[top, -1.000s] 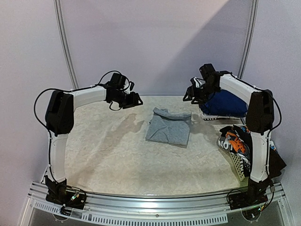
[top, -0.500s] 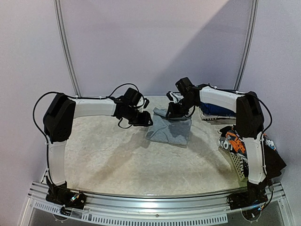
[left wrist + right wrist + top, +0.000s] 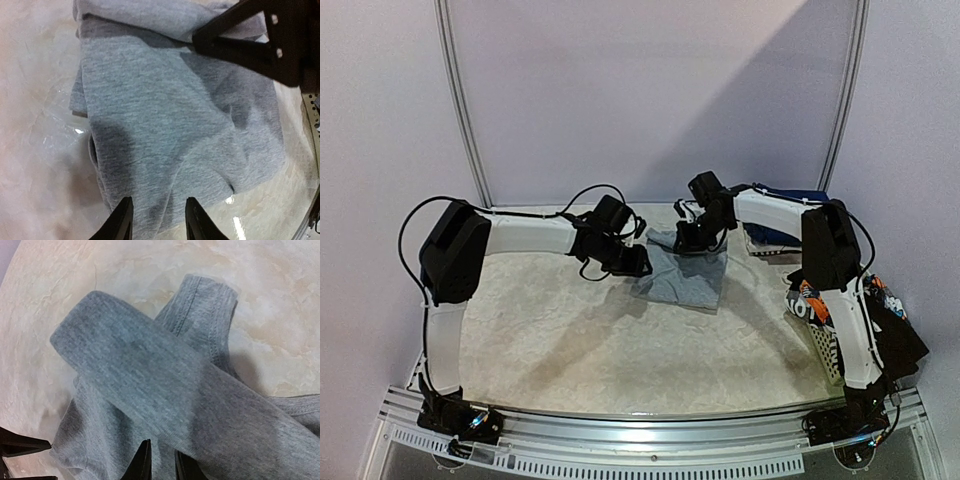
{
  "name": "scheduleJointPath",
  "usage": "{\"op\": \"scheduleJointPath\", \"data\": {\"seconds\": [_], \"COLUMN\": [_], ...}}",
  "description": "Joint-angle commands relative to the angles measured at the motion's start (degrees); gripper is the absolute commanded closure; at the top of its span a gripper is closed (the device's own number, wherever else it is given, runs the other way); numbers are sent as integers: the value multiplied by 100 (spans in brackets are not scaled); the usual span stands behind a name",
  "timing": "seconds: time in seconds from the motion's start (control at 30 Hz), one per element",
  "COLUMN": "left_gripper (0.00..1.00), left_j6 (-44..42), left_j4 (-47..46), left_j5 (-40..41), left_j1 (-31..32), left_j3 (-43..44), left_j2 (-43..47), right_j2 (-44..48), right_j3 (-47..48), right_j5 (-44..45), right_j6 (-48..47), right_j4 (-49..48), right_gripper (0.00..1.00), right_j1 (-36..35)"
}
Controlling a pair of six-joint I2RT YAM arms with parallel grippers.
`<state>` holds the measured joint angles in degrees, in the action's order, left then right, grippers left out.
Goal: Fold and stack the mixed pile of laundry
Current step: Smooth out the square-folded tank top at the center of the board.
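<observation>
the grey shirt lies folded flat near the back middle of the table. the left gripper hangs over its left edge, fingers parted and holding nothing. the right gripper is at the shirt's far edge, fingers nearly together; whether they pinch cloth i cannot tell. printed clothes sit in the basket at the right.

Place: you're looking at a robot lab cell.
Evidence: plain lilac walls, aluminium base rail, marbled table, straight metal poles.
</observation>
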<state>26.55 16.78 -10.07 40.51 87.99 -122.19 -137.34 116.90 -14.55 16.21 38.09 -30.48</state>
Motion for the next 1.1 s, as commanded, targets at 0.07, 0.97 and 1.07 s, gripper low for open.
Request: {"op": "scheduleJointPath", "data": {"seconds": [0.07, 0.97, 1.07], "left_gripper": [64, 55, 59], "left_j6": [44, -295, -457], "left_j4": [-174, -128, -71], "left_j5": [-14, 604, 566], "left_j1": [97, 203, 198], "left_j3": [-291, -818, -571], "left_j2": [-97, 470, 482], "right_j2": [-477, 1371, 1478], "right_j3": [542, -932, -1286], "right_j5": [239, -155, -17], "right_j6": [6, 211, 235], "right_j4": [-33, -1396, -1370], "right_gripper": [82, 53, 56], "right_j1": [246, 306, 308]}}
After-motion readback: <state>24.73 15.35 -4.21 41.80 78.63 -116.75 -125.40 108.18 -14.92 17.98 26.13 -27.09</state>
